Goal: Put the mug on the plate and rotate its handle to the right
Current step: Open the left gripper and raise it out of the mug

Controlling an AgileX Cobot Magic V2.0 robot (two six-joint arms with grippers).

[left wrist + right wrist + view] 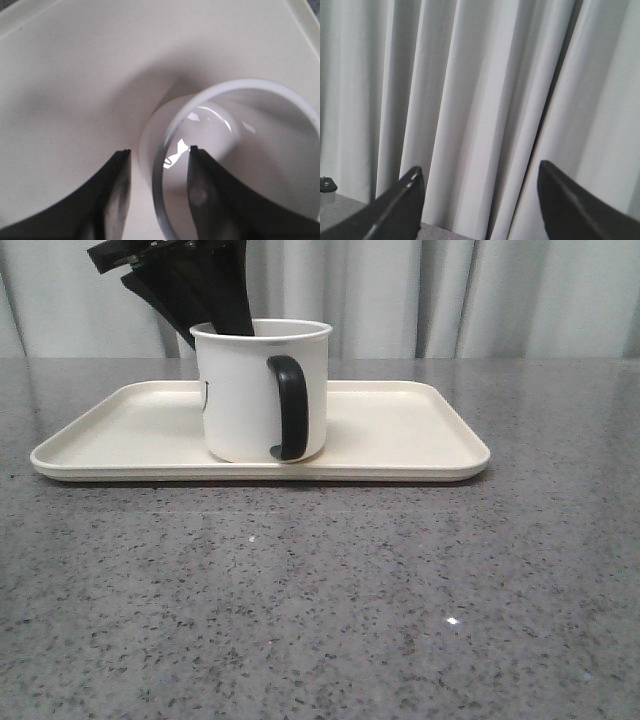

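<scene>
No words, numbers or brand marks can be read anywhere — the mug (262, 390) shows only the edge of a black print (too little to make out) beside its handle (288, 407).

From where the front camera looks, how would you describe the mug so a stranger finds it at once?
On the grey speckled table lies a wide cream plate. The mug stands upright on it, left of the middle. It is the only tall thing there: white, with a thick black handle facing the camera, and the left hand straddles its rim.
</scene>
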